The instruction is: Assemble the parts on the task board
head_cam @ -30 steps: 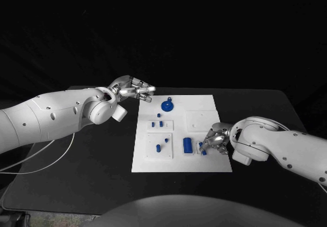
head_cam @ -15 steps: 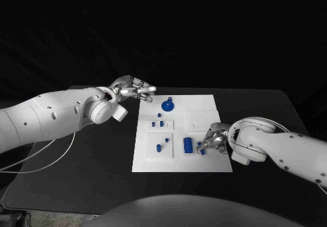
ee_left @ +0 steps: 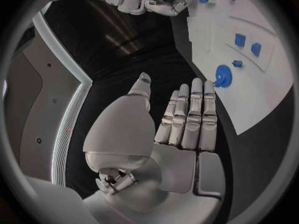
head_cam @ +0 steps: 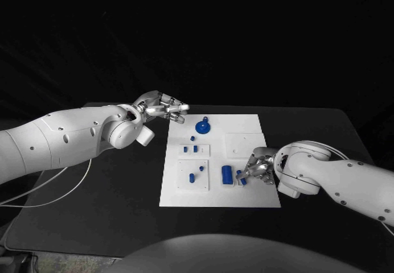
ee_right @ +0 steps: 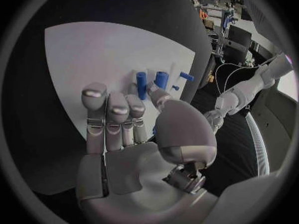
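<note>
The white task board lies mid-table with several blue parts: a round disc at the far end, two small blocks in a recess, and an upright cylinder near the front. My left hand hovers at the board's far left corner with its fingers straight and apart from the disc, holding nothing. My right hand hovers over the board's near right part beside small blue pieces. Its fingers are curled, the thumb bent toward the blue pieces. Any grip is hidden.
The black table surrounds the board, with open surface at the left and front. A cable runs across the table's left side. The bare right part of the board stretches ahead of my right hand.
My right hand has edged slightly left toward the blue cylinder. The left hand has barely moved.
</note>
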You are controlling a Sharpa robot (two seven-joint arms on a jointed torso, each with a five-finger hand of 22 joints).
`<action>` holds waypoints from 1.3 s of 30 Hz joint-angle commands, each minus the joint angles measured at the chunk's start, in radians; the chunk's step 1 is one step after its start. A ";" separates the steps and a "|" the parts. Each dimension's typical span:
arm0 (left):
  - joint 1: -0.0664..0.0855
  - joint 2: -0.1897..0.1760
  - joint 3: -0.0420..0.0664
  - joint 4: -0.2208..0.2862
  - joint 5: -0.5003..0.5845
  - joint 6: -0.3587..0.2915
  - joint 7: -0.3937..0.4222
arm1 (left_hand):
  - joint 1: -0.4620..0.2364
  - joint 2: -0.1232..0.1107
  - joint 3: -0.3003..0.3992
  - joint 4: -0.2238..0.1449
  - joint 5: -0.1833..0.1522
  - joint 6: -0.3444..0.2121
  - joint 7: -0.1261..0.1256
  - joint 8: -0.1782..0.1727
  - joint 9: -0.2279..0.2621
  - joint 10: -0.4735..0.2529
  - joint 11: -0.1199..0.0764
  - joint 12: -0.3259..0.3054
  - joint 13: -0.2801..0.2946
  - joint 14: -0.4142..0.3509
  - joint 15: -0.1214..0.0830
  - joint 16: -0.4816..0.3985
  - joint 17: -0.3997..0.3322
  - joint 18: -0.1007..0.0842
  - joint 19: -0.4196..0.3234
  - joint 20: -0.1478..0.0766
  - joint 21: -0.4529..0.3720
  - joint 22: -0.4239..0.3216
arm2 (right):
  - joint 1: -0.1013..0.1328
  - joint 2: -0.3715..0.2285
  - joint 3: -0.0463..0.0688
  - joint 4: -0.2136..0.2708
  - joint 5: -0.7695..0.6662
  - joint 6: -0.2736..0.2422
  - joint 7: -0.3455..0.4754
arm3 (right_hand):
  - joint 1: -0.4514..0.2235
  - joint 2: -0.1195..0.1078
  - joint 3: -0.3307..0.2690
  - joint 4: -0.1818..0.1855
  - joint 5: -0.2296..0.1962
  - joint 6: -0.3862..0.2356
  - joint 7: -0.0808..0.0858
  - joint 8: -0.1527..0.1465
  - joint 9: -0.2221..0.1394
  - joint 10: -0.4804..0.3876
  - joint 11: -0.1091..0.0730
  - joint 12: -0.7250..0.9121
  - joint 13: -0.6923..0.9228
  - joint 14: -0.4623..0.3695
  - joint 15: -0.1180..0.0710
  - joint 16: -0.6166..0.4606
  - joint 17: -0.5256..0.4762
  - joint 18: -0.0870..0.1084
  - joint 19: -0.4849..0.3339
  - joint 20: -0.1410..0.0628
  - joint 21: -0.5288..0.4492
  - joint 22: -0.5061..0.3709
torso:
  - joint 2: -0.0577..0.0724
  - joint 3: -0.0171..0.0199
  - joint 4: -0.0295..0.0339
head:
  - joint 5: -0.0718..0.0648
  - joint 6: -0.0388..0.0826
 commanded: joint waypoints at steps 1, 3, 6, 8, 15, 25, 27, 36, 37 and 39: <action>0.001 0.001 0.000 0.003 -0.001 0.017 0.003 | -0.002 0.006 -0.001 0.003 -0.003 -0.007 -0.001 0.002 0.002 -0.008 0.001 -0.003 0.001 -0.007 0.001 0.005 -0.001 -0.013 -0.005 -0.002 0.004 -0.001 | 0.000 0.006 0.000 -0.008 -0.008 0.008 0.005 | -0.009 -0.012 -0.003 0.009 -0.005 0.007 0.003 -0.002 0.000 0.002 0.001 -0.005 0.000 -0.001 -0.006 -0.004 0.001 0.007 0.055 -0.005 0.001 0.015 | 0.000 -0.0001 -0.0005 | 0.002 0.000; 0.001 0.001 0.000 0.003 -0.001 0.017 0.003 | -0.002 0.006 -0.001 0.003 -0.003 -0.007 -0.001 0.002 0.002 -0.008 0.001 -0.003 0.001 -0.007 0.001 0.005 -0.001 -0.013 -0.005 -0.002 0.004 -0.001 | 0.000 0.009 0.000 -0.012 -0.007 0.009 0.005 | -0.015 -0.017 -0.009 0.014 -0.005 0.007 0.004 -0.002 0.001 0.002 0.001 -0.006 0.000 -0.001 -0.006 -0.005 0.000 0.007 0.055 -0.005 0.001 0.015 | 0.000 0.0003 -0.0002 | 0.003 0.000; 0.001 0.001 0.000 0.003 -0.001 0.017 0.002 | -0.002 0.006 -0.001 0.003 -0.003 -0.007 -0.001 0.002 0.002 -0.008 0.001 -0.003 0.001 -0.007 0.001 0.005 -0.001 -0.013 -0.005 -0.002 0.004 -0.001 | 0.000 0.013 0.000 -0.016 -0.006 0.008 0.005 | -0.031 -0.029 -0.025 0.030 -0.006 0.008 0.005 -0.001 0.002 0.002 0.002 -0.007 0.000 -0.001 -0.006 -0.005 0.001 0.007 0.055 -0.004 0.002 0.014 | 0.000 0.0006 -0.0004 | 0.004 0.000; 0.001 0.001 0.000 0.003 -0.001 0.017 0.002 | -0.002 0.006 -0.001 0.003 -0.003 -0.007 -0.001 0.002 0.002 -0.008 0.001 -0.003 0.001 -0.007 0.001 0.005 -0.001 -0.013 -0.005 -0.002 0.004 -0.001 | 0.000 0.014 -0.001 -0.017 -0.004 0.007 0.006 | -0.035 -0.036 -0.032 0.043 -0.006 0.009 0.005 -0.001 0.002 0.002 0.002 -0.008 -0.001 -0.001 -0.006 -0.005 0.001 0.007 0.055 -0.005 0.002 0.014 | 0.000 0.0006 -0.0007 | 0.003 0.000; 0.001 0.001 0.000 0.003 -0.001 0.016 0.002 | -0.002 0.006 -0.001 0.003 -0.003 -0.007 -0.001 0.002 0.002 -0.008 0.001 -0.003 0.001 -0.007 0.001 0.005 -0.001 -0.013 -0.005 -0.002 0.004 -0.001 | -0.001 0.014 -0.002 -0.016 0.002 0.004 0.009 | -0.044 -0.043 -0.112 0.104 -0.006 0.008 0.008 -0.001 0.004 0.003 0.004 -0.011 0.000 -0.001 -0.005 -0.008 0.004 0.008 0.055 -0.005 0.002 0.013 | 0.000 0.0004 -0.0013 | 0.003 0.000; 0.001 0.000 0.000 0.002 -0.001 0.015 0.002 | -0.001 0.007 -0.002 0.003 -0.004 -0.008 0.000 0.002 0.002 -0.009 0.002 -0.003 0.001 -0.007 0.001 0.005 -0.001 -0.013 -0.005 -0.002 0.005 -0.001 | -0.005 -0.002 -0.002 0.005 0.013 0.008 0.016 | -0.025 -0.027 -0.186 0.119 -0.006 0.005 0.008 -0.002 0.007 0.003 0.003 -0.015 0.001 0.001 -0.005 -0.012 0.007 0.008 0.055 -0.005 0.002 0.011 | 0.000 0.0012 -0.0010 | 0.001 0.000; 0.001 0.000 0.000 0.001 -0.001 0.015 0.002 | -0.001 0.007 -0.002 0.003 -0.004 -0.008 0.000 0.002 0.002 -0.009 0.002 -0.003 0.001 -0.007 0.001 0.005 -0.001 -0.013 -0.005 -0.002 0.005 -0.001 | -0.007 -0.008 -0.002 0.010 0.014 0.009 0.017 | -0.025 -0.027 -0.189 0.119 -0.006 0.007 0.007 -0.001 0.007 0.003 0.003 -0.015 0.002 0.000 -0.006 -0.014 0.007 0.008 0.055 -0.005 0.002 0.011 | 0.000 0.0012 -0.0014 | 0.001 0.000; 0.001 -0.001 0.000 0.000 -0.001 0.015 0.001 | -0.001 0.007 -0.002 0.004 -0.004 -0.007 0.000 0.002 0.002 -0.008 0.002 -0.003 0.001 -0.007 0.001 0.005 -0.001 -0.013 -0.006 -0.002 0.005 -0.001 | -0.013 -0.034 -0.002 0.027 0.016 0.016 0.022 | -0.025 -0.029 -0.190 0.120 -0.006 0.010 0.006 -0.001 0.008 0.004 0.002 -0.015 0.002 0.001 -0.006 -0.014 0.008 0.008 0.055 -0.005 0.001 0.010 | 0.000 0.0013 -0.0010 | 0.001 0.000; 0.001 -0.001 0.000 -0.001 -0.001 0.015 0.001 | -0.001 0.007 -0.002 0.004 -0.004 -0.007 0.000 0.002 0.002 -0.008 0.002 -0.003 0.001 -0.007 0.001 0.005 -0.001 -0.013 -0.006 -0.002 0.005 -0.001 | -0.013 -0.037 -0.002 0.029 0.016 0.017 0.024 | -0.023 -0.025 -0.189 0.119 -0.006 0.012 0.006 -0.001 0.009 0.004 0.002 -0.015 0.002 0.001 -0.006 -0.014 0.008 0.008 0.055 -0.005 0.001 0.010 | 0.000 0.0015 -0.0012 | 0.001 0.000; 0.001 -0.001 0.000 -0.001 -0.001 0.015 0.001 | -0.001 0.007 -0.002 0.004 -0.004 -0.007 0.000 0.002 0.002 -0.008 0.002 -0.003 0.001 -0.007 0.001 0.005 -0.001 -0.013 -0.006 -0.002 0.005 -0.001 | -0.014 -0.041 -0.002 0.033 0.016 0.017 0.025 | -0.023 -0.021 -0.191 0.116 -0.006 0.015 0.005 -0.001 0.010 0.005 0.002 -0.013 0.003 0.001 -0.006 -0.014 0.008 0.008 0.055 -0.005 0.001 0.010 | 0.000 0.0014 -0.0016 | 0.001 0.000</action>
